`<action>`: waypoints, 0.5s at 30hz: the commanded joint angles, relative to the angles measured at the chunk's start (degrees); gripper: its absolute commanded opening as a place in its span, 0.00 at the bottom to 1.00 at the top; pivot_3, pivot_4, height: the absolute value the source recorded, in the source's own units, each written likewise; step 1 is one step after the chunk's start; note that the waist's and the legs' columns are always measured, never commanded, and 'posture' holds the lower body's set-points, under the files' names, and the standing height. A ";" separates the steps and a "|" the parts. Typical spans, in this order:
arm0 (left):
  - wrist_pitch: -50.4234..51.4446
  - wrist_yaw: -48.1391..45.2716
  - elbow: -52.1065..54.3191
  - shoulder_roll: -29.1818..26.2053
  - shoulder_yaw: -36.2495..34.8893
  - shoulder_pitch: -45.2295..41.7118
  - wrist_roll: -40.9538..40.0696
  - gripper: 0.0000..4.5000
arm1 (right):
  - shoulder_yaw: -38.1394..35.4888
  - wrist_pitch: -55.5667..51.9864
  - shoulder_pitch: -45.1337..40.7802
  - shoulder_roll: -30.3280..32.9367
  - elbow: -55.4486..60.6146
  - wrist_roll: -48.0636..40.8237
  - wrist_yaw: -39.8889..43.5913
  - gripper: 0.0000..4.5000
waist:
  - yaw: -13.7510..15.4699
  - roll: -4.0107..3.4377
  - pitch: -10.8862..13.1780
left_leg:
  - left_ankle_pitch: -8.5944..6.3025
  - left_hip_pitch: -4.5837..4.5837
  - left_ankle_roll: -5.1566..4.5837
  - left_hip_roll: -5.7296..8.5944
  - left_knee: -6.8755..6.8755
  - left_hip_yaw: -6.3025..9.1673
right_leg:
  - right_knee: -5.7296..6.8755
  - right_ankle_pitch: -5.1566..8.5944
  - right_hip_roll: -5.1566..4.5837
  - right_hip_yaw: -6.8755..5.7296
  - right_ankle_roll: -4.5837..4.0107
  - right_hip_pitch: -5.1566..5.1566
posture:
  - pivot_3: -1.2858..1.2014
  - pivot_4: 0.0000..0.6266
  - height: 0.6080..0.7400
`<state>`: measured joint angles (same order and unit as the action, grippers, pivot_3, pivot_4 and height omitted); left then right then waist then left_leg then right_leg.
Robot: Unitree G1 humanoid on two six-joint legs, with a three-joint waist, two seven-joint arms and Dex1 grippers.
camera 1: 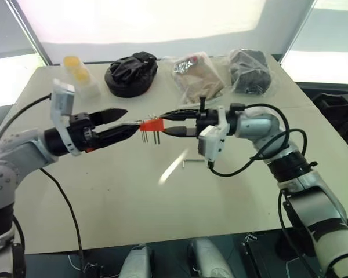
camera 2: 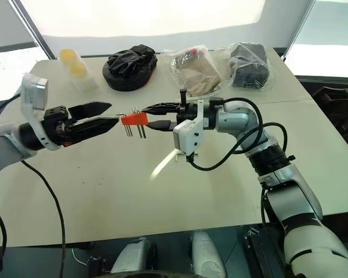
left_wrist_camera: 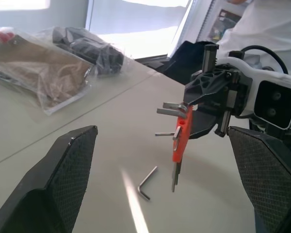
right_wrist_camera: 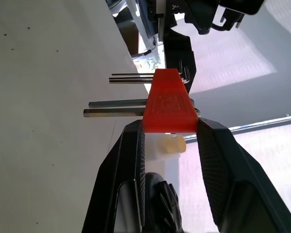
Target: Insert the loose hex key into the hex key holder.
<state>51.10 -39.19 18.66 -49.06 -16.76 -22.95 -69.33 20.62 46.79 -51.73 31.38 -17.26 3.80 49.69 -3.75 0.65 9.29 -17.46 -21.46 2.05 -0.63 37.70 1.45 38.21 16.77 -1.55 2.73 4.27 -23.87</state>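
The right gripper (camera 1: pixel 173 123) is clamped on the hex key holder (camera 1: pixel 151 124), raised mid-table. The left gripper (camera 1: pixel 120 122), fingers apart, faces it from the left. The loose hex key (left_wrist_camera: pixel 146 182) lies on bare table (camera 1: pixel 162 214) below, far from every edge.

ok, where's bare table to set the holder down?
Near half of the table is bare, except the loose hex key under the right gripper. Far edge is crowded: yellow cups, black glove, bags.
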 commanded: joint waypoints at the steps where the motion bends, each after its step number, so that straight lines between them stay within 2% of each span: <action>1: 0.18 -0.57 1.67 0.45 -0.11 -1.14 -0.12 1.00 | -1.83 -0.38 -0.68 -0.16 2.59 -1.12 -0.26 0.22 | 0.06 0.00 0.00 | 0.00 0.00 0.00 0.00 0.01 0.00 | 0.00 0.00 0.00 0.00 0.00 0.00 | 0.52 0.24 1.00; 15: 0.12 -1.17 1.51 3.36 2.87 -3.52 1.73 1.00 | -2.37 -3.21 0.33 0.32 6.77 -3.07 1.40 0.22 | 1.27 0.00 0.00 | 0.00 -0.03 -0.01 0.01 0.13 0.00 | 0.00 0.00 0.00 0.00 0.00 0.02 | 0.52 0.24 1.00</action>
<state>51.43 -39.85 18.95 -45.84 -13.84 -25.44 -67.92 20.18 43.85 -50.93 31.44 -12.76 2.18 51.15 -2.48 0.65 9.29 -17.46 -21.52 2.05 -0.63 37.85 1.45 38.21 16.77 -1.55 2.72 4.28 -23.86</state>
